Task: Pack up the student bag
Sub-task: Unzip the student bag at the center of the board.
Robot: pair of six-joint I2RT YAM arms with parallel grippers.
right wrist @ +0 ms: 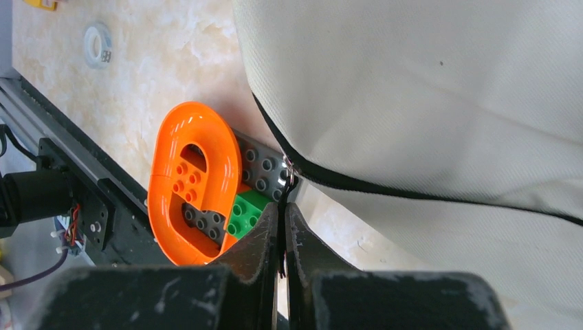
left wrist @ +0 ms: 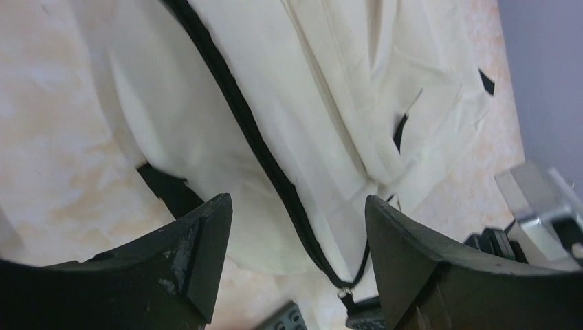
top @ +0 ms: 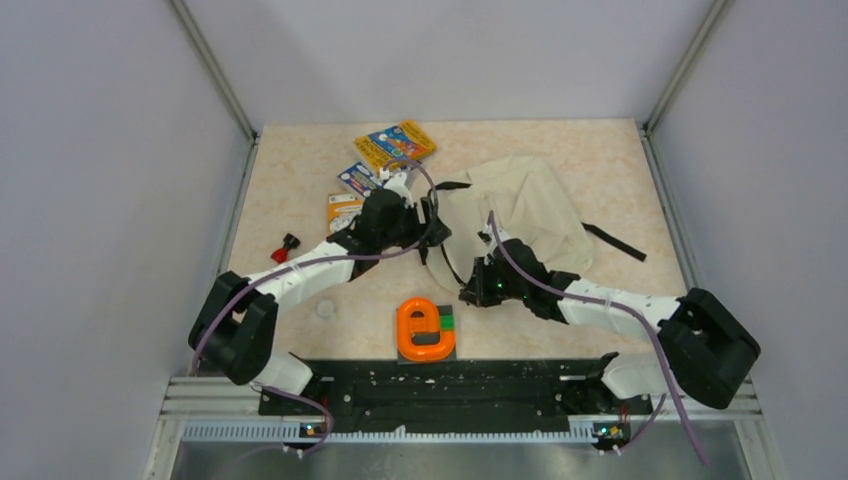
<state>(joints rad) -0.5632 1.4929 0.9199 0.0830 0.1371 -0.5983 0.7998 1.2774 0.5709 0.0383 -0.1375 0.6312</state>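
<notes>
The student bag [top: 525, 205], cream fabric with black zipper trim, lies crumpled at the table's middle right. My left gripper [top: 432, 228] hovers at the bag's left edge. It is open [left wrist: 295, 206], with nothing between the fingers; the bag [left wrist: 330, 89] and its black zipper line [left wrist: 254, 137] lie below. My right gripper [top: 474, 291] sits at the bag's near edge. Its jaws are shut [right wrist: 282, 210] on the black zipper pull [right wrist: 289, 173], which hangs from the zipper of the bag [right wrist: 426, 82].
An orange ring toy on grey and green bricks [top: 425, 328] [right wrist: 172, 199] lies just in front of the bag. Colourful booklets [top: 395, 145] lie at the back left. A red and black item [top: 286, 247] and a tape roll [top: 325, 309] [right wrist: 97, 42] sit on the left.
</notes>
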